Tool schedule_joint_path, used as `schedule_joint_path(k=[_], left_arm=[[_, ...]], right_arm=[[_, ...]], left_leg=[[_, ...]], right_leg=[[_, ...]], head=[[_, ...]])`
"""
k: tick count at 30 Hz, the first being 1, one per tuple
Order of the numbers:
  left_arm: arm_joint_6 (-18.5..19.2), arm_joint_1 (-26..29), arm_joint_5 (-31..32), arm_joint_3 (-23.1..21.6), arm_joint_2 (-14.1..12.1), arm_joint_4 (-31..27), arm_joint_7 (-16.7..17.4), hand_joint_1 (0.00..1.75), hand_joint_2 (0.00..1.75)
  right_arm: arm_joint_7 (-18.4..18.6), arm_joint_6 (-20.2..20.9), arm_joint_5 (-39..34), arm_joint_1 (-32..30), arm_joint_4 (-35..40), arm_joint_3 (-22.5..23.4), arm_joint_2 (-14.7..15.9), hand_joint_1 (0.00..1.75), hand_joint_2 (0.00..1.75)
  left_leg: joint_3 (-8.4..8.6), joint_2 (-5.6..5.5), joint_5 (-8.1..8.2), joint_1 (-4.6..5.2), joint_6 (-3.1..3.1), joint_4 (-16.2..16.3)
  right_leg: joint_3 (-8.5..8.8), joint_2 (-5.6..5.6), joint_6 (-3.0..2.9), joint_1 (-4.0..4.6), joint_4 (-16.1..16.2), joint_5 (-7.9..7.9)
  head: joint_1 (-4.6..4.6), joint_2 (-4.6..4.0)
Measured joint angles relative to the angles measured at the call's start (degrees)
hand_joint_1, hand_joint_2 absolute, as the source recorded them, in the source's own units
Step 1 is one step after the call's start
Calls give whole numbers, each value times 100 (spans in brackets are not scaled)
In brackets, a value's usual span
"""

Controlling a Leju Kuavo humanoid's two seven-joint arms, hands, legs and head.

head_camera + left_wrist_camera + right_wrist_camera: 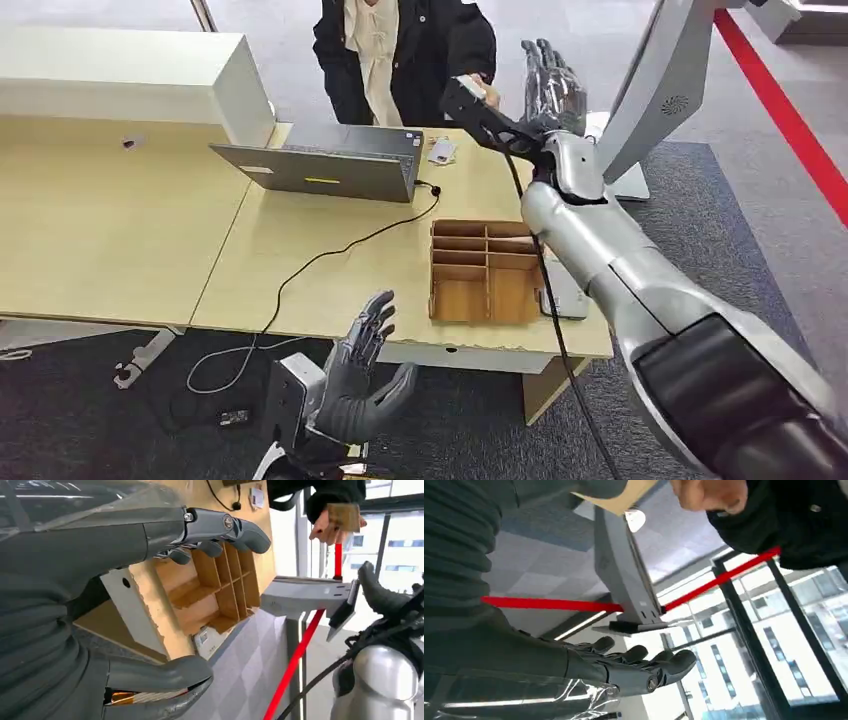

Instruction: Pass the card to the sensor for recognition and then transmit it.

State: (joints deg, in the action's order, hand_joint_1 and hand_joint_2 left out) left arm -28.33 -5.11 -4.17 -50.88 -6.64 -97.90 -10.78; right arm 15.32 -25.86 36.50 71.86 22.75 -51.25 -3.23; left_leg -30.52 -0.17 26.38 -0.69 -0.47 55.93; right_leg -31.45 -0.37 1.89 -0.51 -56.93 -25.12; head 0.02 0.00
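A person in a black coat (400,50) stands behind the desk and holds the tan card (345,516) in one hand (325,527). My right hand (550,85) is raised toward that person with its fingers straight and apart, holding nothing. In the right wrist view the card (624,495) lies close to my thumb, with the person's hand (709,492) on it. The grey sensor stand (660,90) rises just right of my right hand. My left hand (365,375) is held open just in front of the desk's front edge, fingers up.
On the wooden desk (300,260) stand an open laptop (320,165), a divided wooden organiser box (485,270) and a small white item (441,150). A black cable (330,255) runs off the front edge. A red floor line (790,120) passes on the right.
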Motion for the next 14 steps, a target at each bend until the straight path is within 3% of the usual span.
schedule_joint_path(k=[3,7,11,14], left_arm=[[-164,3,7,4,0,0,-31,0,175],[-343,18,44,9,0,2,-35,0,175],[-500,77,140,37,-24,-13,4,0,175],[-721,162,210,74,-57,-83,55,0,175]], right_arm=[[-444,-597,-256,-126,212,50,2,0,175],[-775,-1065,-598,-520,770,164,50,0,175],[-939,-1280,-970,-1436,1985,314,210,0,175],[-1381,-1302,-1195,-2302,3013,488,267,0,175]], left_leg=[[0,0,0,0,0,0],[2,0,0,-1,0,0],[5,-2,1,-1,0,0],[5,-3,2,-1,0,0]], right_leg=[[0,0,0,1,0,0],[2,-1,0,1,0,-1],[7,-1,0,1,1,-1],[6,-1,0,2,1,-2]], head=[[0,-2],[0,0],[0,0],[2,0]])
